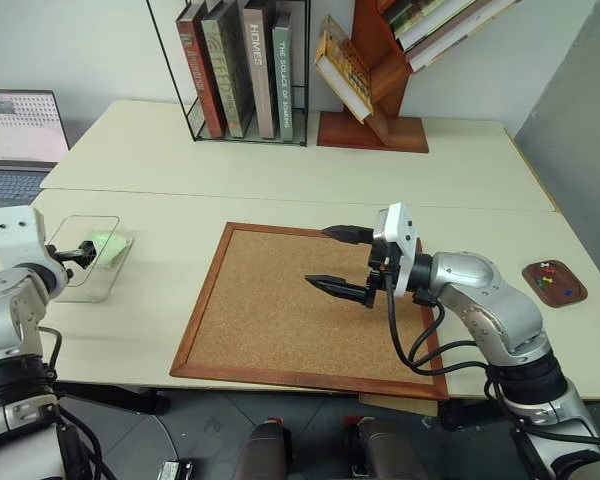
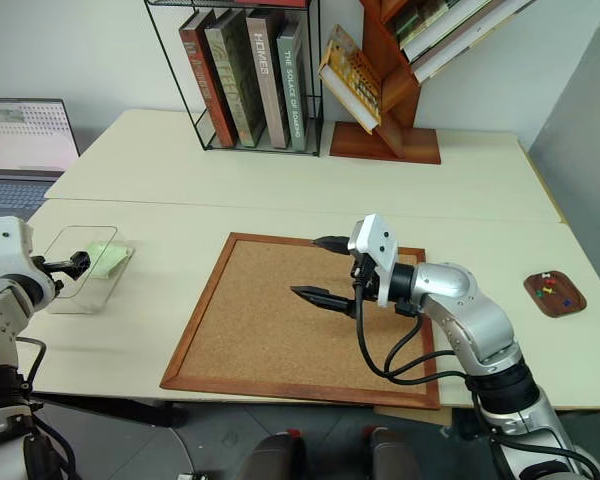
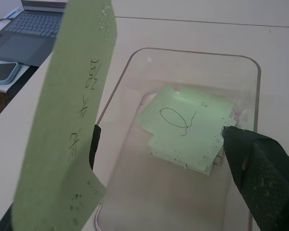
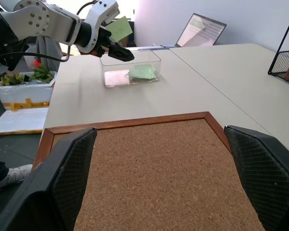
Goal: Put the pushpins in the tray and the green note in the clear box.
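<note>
Two grippers, both with fingers apart.
Left gripper (image 4: pixel 116 48) hangs over the box (image 1: pixel 86 272); a green note (image 3: pixel 67 125) sticks to one finger. Right gripper (image 1: pixel 335 258) hovers over the cork board (image 1: pixel 280 320).

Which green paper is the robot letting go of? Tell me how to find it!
Look past the left edge of the cork board to the clear box. The left gripper is open above it, and the green note stands upright against one finger, with writing on it. The other green notes lie flat inside.

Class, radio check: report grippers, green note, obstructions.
Both grippers open: left gripper over clear box, right gripper above cork board. Green note stuck to left finger. Pushpins in tray.
</note>
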Available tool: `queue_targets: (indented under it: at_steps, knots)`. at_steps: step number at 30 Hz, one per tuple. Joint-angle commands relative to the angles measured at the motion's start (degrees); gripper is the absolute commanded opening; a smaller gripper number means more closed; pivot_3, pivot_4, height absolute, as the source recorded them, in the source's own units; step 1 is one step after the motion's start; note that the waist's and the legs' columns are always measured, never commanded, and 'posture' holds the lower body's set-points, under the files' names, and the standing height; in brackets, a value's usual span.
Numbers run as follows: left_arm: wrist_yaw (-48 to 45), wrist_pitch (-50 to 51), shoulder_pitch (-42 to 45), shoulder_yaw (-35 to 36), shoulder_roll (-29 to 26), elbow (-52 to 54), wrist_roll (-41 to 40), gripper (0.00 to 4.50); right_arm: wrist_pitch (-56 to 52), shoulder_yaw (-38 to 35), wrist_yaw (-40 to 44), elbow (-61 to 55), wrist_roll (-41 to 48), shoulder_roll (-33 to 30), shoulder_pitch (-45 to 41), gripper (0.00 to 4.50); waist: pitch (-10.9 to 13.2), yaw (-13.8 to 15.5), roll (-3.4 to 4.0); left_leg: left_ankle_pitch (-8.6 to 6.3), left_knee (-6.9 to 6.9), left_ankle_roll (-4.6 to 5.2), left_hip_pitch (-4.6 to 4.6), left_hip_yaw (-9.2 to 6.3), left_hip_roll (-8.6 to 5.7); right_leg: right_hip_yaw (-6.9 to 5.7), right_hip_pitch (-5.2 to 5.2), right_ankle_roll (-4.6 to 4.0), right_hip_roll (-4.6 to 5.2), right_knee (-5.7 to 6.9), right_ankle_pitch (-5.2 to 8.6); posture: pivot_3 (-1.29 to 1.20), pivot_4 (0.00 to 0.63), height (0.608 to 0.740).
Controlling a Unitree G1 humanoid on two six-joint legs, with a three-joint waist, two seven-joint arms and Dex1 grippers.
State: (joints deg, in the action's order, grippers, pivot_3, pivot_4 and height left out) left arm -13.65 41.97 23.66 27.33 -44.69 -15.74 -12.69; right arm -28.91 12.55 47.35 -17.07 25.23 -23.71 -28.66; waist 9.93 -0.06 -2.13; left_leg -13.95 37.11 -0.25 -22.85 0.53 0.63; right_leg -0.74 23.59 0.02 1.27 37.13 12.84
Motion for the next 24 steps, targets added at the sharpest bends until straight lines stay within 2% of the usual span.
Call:
queue_targets:
  at_steps: [1, 14, 19, 24]
  knots:
    - [-3.5, -1.5, 0.3, -1.9, -2.1, 3.9, 0.0, 4.26, 0.9, -0.8, -0.1, -1.0, -0.2, 0.3, -0.9, 4.49, 0.0, 0.0, 0.00, 0.00, 0.00, 0.00, 0.00, 0.00, 0.00, 0.00, 0.00, 0.00, 0.00, 0.00, 0.00, 0.00, 0.150, 0.740]
    - [-9.4, -9.3, 0.6, -13.3, -8.9, -6.4, 9.0, 4.26, 0.8, -0.9, -0.6, -1.3, -0.5, 0.5, -0.9, 4.49, 0.0, -0.1, 0.01, 0.00, -0.03, 0.00, -0.02, 0.05, 0.01, 0.00, 0.08, -0.03, 0.00, 0.01, 0.02, 0.00, 0.150, 0.740]
    - [-8.9, -11.8, 2.4, -12.2, -7.9, -8.8, 8.5, 4.26, 0.7, -1.0, -0.6, -1.5, -0.7, 0.6, -0.7, 4.49, 0.0, 0.0, 0.00, 0.00, -0.03, 0.00, -0.06, 0.07, 0.02, 0.00, 0.11, -0.02, 0.00, 0.00, 0.02, 0.00, 0.150, 0.740]
    - [-9.5, -12.4, 2.3, -9.9, -6.6, -6.3, 6.1, 4.26, 0.8, -1.1, -0.5, -1.7, -0.7, 0.6, -0.5, 4.49, 0.0, -0.1, 0.00, 0.00, -0.03, 0.00, -0.06, 0.08, 0.02, 0.01, 0.12, -0.02, 0.00, 0.00, 0.02, 0.00, 0.150, 0.740]
